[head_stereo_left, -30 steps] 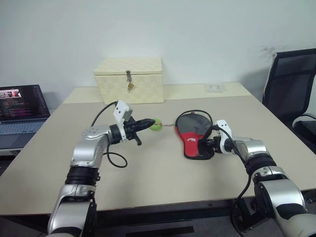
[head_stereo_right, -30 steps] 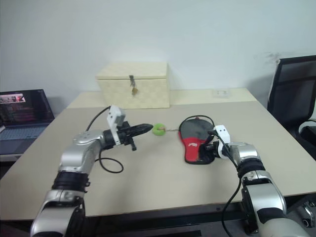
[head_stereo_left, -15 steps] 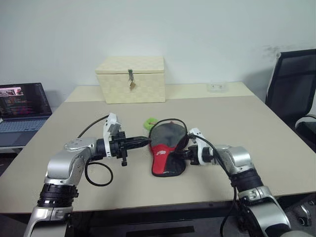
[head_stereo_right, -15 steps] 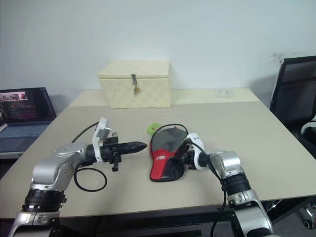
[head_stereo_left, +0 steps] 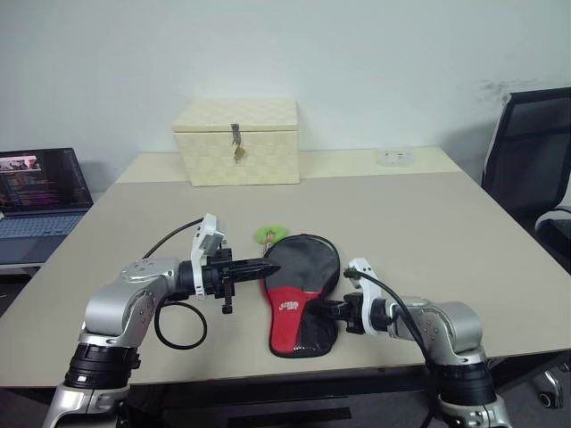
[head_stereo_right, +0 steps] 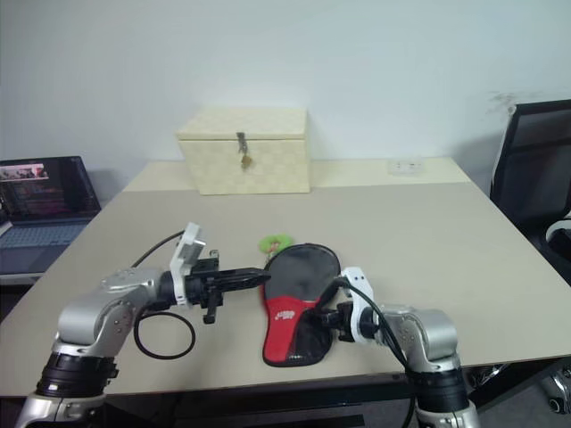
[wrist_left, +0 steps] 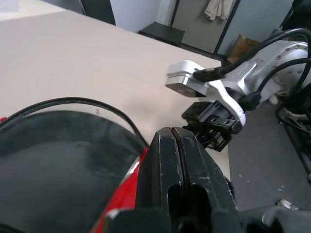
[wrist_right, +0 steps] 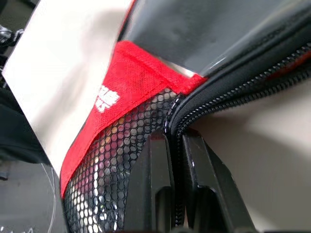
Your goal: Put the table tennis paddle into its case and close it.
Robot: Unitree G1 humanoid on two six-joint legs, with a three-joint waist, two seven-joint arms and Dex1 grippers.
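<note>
Case (head_stereo_left: 299, 299) lies lengthwise toward the bench's near edge; right gripper (head_stereo_left: 337, 309) jaws pinch its zip edge, left gripper (head_stereo_left: 268, 266) jaws closed, empty, at its round end.

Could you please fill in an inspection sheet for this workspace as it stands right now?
Surface: beige table, mostly bare.
Job's things: case lies flat near the front edge, red panel and mesh up, green tag at its far end; paddle: nothing seen.
Clutter: cream woven box at the back.
Grippers: left gripper shut, tip at the case's left edge; right gripper shut on the case's zipper edge.
Cables: black cable looped beside the left arm.
Surroundings: laptop at left, black chair at right.
</note>
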